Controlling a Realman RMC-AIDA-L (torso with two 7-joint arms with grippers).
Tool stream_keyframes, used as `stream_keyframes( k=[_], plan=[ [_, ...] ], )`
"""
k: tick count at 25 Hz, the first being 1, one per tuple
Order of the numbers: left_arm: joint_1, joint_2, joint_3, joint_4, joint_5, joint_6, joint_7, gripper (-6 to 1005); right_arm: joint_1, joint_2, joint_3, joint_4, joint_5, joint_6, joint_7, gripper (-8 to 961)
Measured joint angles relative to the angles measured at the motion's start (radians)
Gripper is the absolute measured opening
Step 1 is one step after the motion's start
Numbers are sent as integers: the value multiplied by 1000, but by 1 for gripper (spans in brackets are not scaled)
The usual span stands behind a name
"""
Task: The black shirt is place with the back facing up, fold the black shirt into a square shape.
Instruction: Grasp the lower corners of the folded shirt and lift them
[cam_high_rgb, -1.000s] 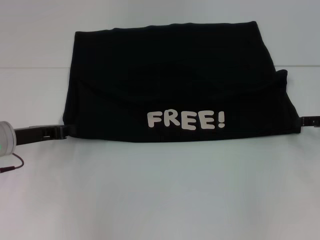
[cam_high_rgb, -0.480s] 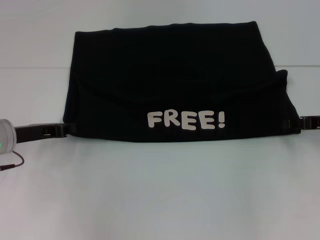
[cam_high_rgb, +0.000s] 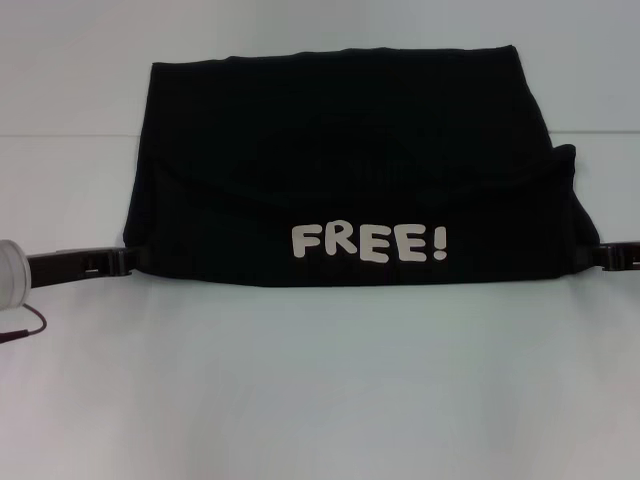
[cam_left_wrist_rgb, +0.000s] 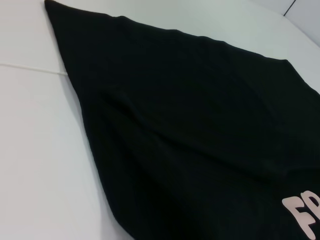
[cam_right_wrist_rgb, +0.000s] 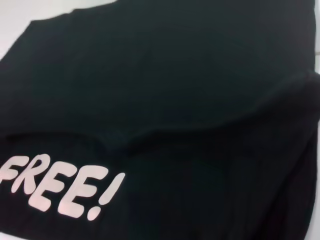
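The black shirt (cam_high_rgb: 340, 150) lies on the white table, folded into a wide band. Its near part is turned up so the white "FREE!" lettering (cam_high_rgb: 370, 243) faces up along the front edge. My left gripper (cam_high_rgb: 128, 262) lies low on the table with its tip at the shirt's near left corner. At the near right corner, my right gripper (cam_high_rgb: 598, 257) touches the shirt's edge. The left wrist view shows the shirt (cam_left_wrist_rgb: 190, 110) with a soft crease. In the right wrist view the shirt (cam_right_wrist_rgb: 175, 75) fills the picture, with the lettering (cam_right_wrist_rgb: 60, 187) close by.
The white table (cam_high_rgb: 320, 380) stretches out in front of the shirt. A seam line in the table (cam_high_rgb: 60, 135) runs across at the back. A thin red cable (cam_high_rgb: 25, 328) hangs by the left arm at the left edge.
My right gripper has slid inward from the right edge to the shirt's near right corner. The left arm has stayed in place. The shirt has barely shifted.
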Motion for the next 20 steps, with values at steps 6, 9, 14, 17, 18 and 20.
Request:
stream_keyframes(
  k=[6, 9, 14, 17, 18, 20],
  plan=[
    [11, -4, -3, 6, 0, 14, -10, 11, -26, -9, 27, -2, 13, -37, -41, 25],
    [27, -7, -25, 32, 0, 89, -38, 14, -51, -16, 59, -10, 14, -88, -72, 0],
    [79, -9, -89, 99, 0, 271, -79, 19, -117, -36, 134, -14, 15, -229, -149, 0],
    [125, -8, -141, 134, 0, 399, -83, 22, -174, -48, 183, -17, 15, -341, -213, 0],
    [137, -7, -151, 141, 1, 425, -83, 23, -212, -53, 199, -22, 15, -407, -245, 0],
    [179, -6, -184, 168, 15, 533, -78, 25, -228, -54, 204, -26, 15, -436, -259, 0]
  ],
)
